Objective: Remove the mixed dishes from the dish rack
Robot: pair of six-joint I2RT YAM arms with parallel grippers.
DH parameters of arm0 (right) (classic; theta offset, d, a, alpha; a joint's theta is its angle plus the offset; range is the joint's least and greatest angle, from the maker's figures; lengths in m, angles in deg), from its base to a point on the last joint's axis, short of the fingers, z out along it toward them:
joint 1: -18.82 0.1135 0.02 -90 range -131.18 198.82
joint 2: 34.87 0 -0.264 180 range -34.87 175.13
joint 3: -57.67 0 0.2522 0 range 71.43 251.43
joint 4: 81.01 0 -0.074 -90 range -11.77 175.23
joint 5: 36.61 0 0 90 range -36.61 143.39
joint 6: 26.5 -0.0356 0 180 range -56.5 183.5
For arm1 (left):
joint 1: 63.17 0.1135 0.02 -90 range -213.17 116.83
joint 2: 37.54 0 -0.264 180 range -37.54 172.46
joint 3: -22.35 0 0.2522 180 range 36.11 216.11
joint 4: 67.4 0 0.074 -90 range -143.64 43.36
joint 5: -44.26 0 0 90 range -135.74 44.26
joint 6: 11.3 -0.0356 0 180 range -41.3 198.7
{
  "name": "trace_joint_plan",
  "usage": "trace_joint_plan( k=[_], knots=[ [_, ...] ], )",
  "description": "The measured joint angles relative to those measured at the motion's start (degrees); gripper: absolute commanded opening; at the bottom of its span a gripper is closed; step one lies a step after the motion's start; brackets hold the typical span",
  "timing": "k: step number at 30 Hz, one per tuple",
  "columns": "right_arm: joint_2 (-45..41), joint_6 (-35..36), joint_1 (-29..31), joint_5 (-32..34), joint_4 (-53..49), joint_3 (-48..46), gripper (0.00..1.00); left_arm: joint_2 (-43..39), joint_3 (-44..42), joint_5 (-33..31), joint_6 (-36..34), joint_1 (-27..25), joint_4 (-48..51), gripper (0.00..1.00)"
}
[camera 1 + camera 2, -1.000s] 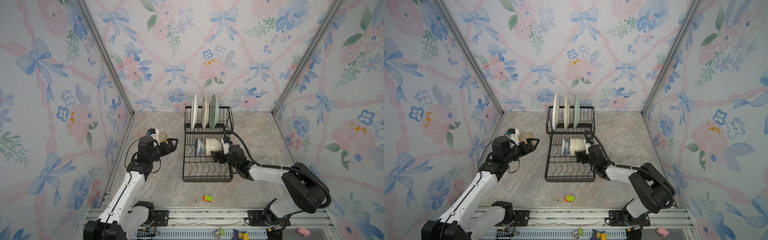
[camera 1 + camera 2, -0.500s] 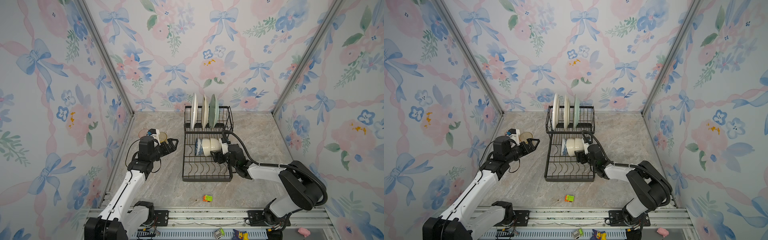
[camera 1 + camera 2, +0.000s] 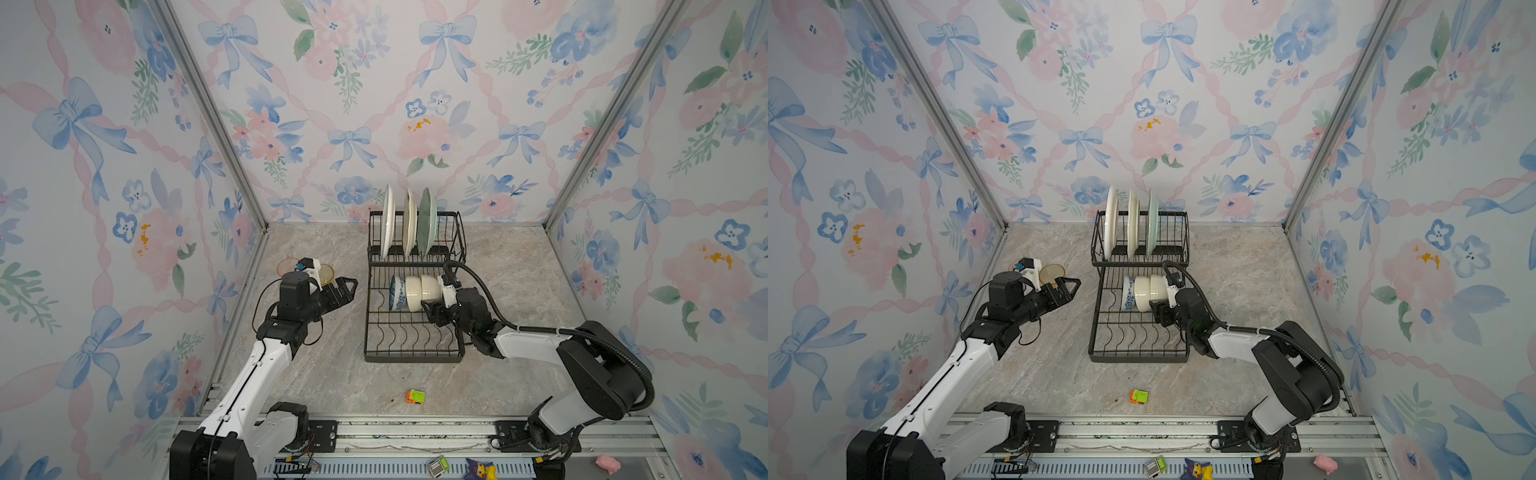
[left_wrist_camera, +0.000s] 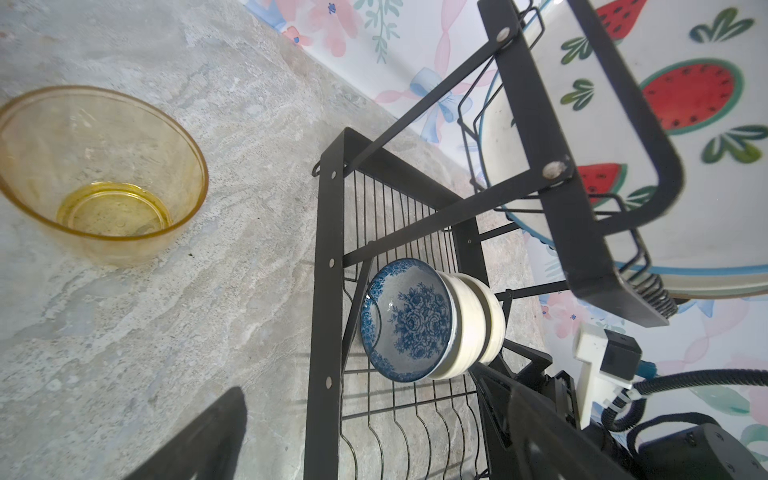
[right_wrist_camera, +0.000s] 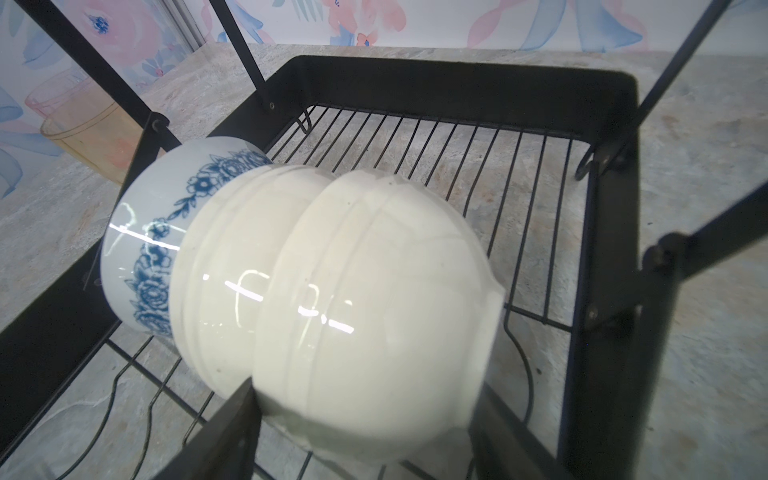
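Note:
The black dish rack holds three upright plates in its raised basket: watermelon, cream and pale green. On the lower tray a blue-patterned bowl and two white bowls lie nested on their sides. My right gripper reaches in from the right, its fingers pressed on both sides of the outermost white bowl. My left gripper hovers open and empty just left of the rack. The amber tumbler and pink tumbler stand on the table behind it.
A small orange-green toy block lies on the table in front of the rack. Flowered walls close in the left, back and right sides. The metal rail runs along the front with small toys below it.
The right gripper's jaws have narrowed onto the outermost white bowl. The left arm has hardly moved.

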Motion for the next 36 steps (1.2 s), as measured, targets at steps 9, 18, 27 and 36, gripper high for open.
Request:
trace_joint_plan(
  k=[9, 18, 27, 36],
  knots=[
    [-0.2, 1.2, 1.2, 2.7, -0.5, 0.0, 0.62, 0.0, 0.0, 0.0, 0.0, -0.2, 0.0, 0.98],
    [-1.4, 3.3, 3.0, 7.5, -2.1, 0.0, 0.62, 0.0, 0.0, 0.0, 0.0, -0.2, 0.0, 0.98],
    [-3.9, 4.3, 3.6, 11.1, -4.9, 0.0, 0.62, 0.0, 0.0, 0.0, 0.0, -0.2, 0.0, 0.98],
    [-10.8, 0.1, 3.0, 10.2, -11.9, -0.1, 0.62, 0.0, 0.0, 0.2, 0.0, -0.2, 0.0, 0.98]
  ],
)
